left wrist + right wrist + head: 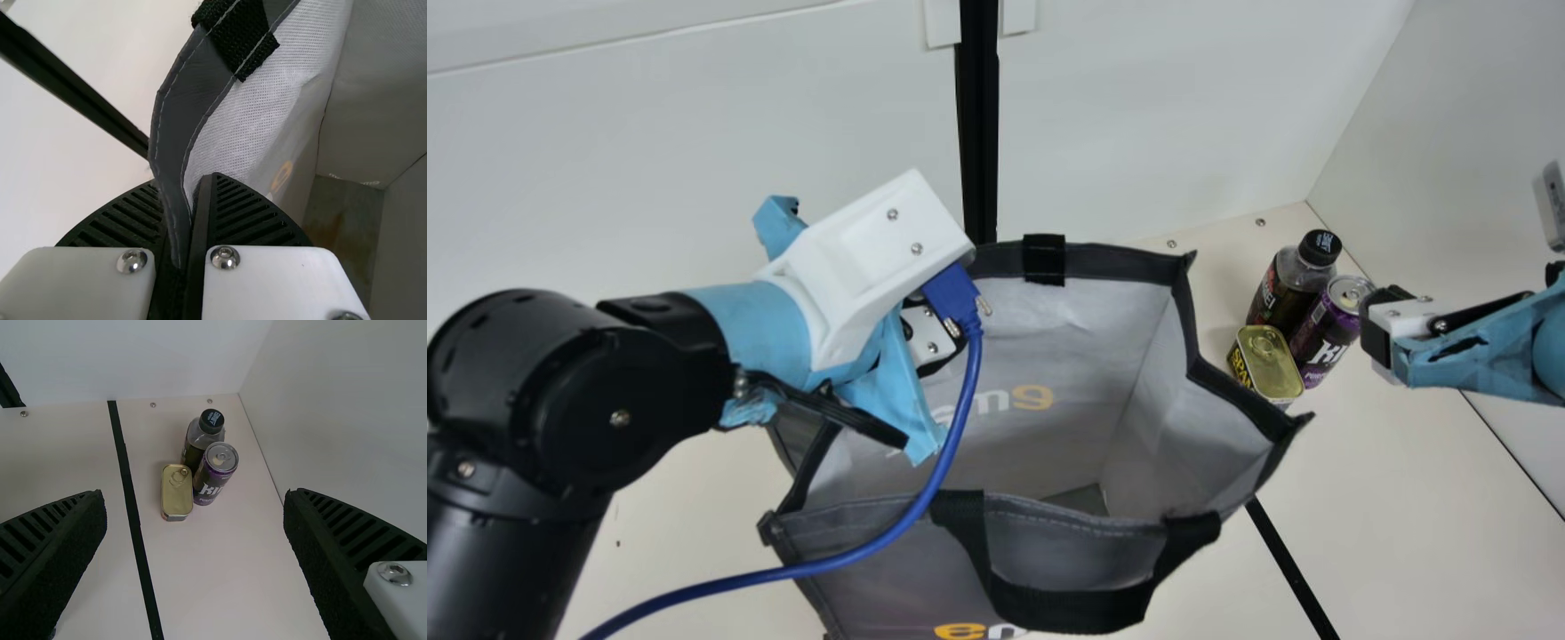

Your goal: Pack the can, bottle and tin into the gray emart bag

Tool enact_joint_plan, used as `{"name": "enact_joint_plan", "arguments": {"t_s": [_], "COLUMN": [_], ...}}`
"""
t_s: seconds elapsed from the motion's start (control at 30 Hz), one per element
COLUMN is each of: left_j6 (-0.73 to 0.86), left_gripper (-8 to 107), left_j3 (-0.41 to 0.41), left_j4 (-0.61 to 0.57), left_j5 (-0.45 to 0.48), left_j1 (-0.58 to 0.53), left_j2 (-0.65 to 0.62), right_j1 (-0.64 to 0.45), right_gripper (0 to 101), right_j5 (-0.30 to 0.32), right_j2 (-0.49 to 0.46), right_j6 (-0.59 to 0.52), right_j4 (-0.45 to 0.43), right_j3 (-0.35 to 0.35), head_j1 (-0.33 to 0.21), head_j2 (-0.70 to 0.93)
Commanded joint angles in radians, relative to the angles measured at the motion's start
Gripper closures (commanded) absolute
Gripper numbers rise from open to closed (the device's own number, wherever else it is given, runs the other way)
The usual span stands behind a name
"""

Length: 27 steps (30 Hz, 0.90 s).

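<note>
The gray emart bag (889, 569) stands open-topped at the middle of the main view. At its far left rim is my left gripper (938, 342); in the left wrist view the bag's rim (180, 100) runs between the fingers of my left gripper (183, 187), shut on it. Right of the bag, the dark bottle (1288, 289), purple can (1327, 333) and gold-lidded tin (1264, 363) stand close together. My right gripper (1383, 333) is just right of the can in the main view. From the right wrist view, the right gripper (193, 500) is open, the can (215, 473) beyond its fingers.
White walls (1138, 116) rise behind and at the right of the table (1423, 498). A blue cable (951, 436) hangs from my left wrist across the bag's opening. A dark strip (137, 527) crosses the table beside the tin.
</note>
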Motion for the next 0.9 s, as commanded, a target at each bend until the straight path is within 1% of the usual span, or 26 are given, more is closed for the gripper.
{"name": "enact_joint_plan", "arguments": {"t_s": [0.0,0.53,0.67,0.87], "left_j6": [-0.026,-0.255,-0.311,-0.389], "left_gripper": [89,89,89,89], "left_j3": [0.005,0.068,0.083,0.109], "left_j4": [0.018,0.173,0.239,0.373], "left_j5": [0.001,0.001,0.001,0.001], "left_j1": [0.0,0.041,0.05,0.051], "left_j2": [-0.004,-0.091,-0.12,-0.165], "right_j1": [0.0,0.0,0.0,0.0], "right_gripper": [10,10,10,10], "right_j5": [0.0,0.0,0.0,0.0], "right_j2": [0.0,0.0,0.0,0.0], "right_j6": [0.0,0.0,0.0,0.0], "right_j4": [0.0,0.0,0.0,0.0], "right_j3": [0.0,0.0,0.0,0.0], "head_j1": [-0.023,-0.023,-0.023,-0.023], "head_j2": [-0.002,-0.002,-0.002,-0.002]}}
